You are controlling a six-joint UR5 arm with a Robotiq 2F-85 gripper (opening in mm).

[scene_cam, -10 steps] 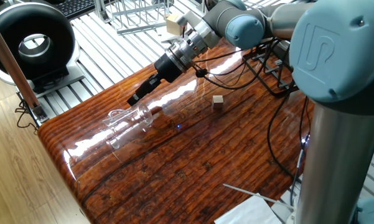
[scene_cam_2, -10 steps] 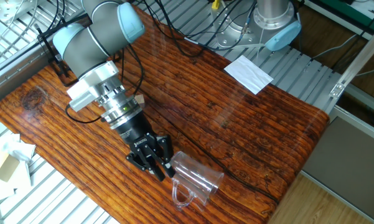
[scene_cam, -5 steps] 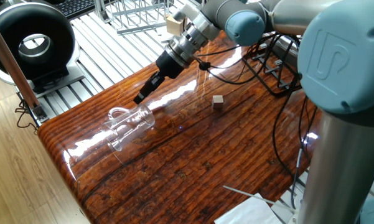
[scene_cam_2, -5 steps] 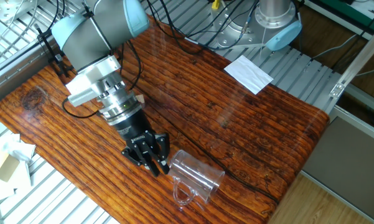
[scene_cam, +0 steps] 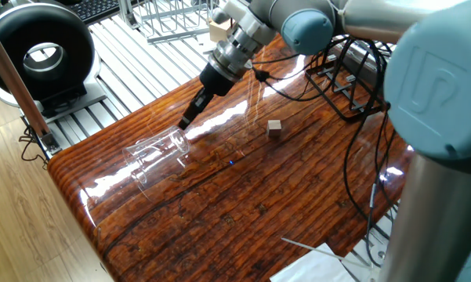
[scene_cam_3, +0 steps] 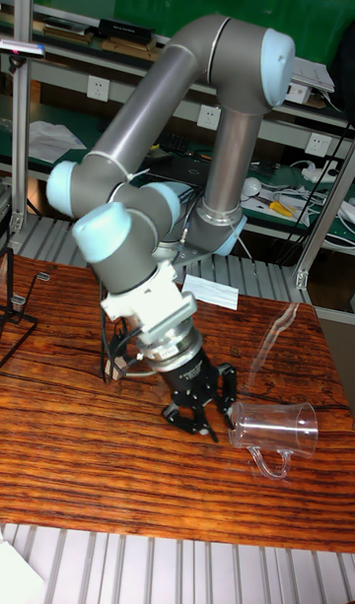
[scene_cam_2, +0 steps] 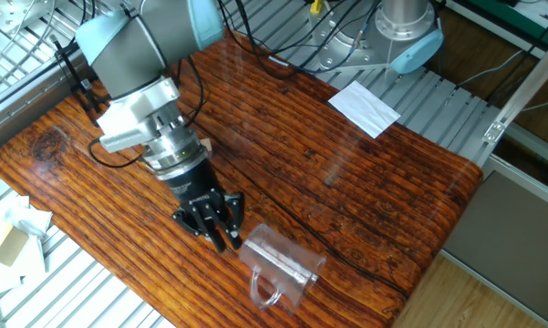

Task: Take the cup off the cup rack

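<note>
The cup [scene_cam: 158,154] is clear glass and lies on its side on the wooden table, near the table's end, with nothing holding it. Its handle [scene_cam_2: 265,292] points toward the table edge. My gripper [scene_cam_2: 221,232] hovers just beside the cup's base, a small gap away, open and empty. The tall fixed view shows the gripper [scene_cam_3: 202,419] left of the cup [scene_cam_3: 276,429]. The black wire cup rack [scene_cam_3: 12,303] [scene_cam_2: 70,73] stands at the far left of that view, well away from the cup, and only partly shows.
A small wooden cube [scene_cam: 274,128] sits mid-table. Black cables [scene_cam: 353,102] trail across the far side. A silver wire frame [scene_cam: 172,19] and a black round fan [scene_cam: 39,47] stand beyond the table. White paper [scene_cam_2: 365,105] lies on the slatted surface.
My gripper has drawn back from the cup. The cup has rolled a little where it lies, its handle turning.
</note>
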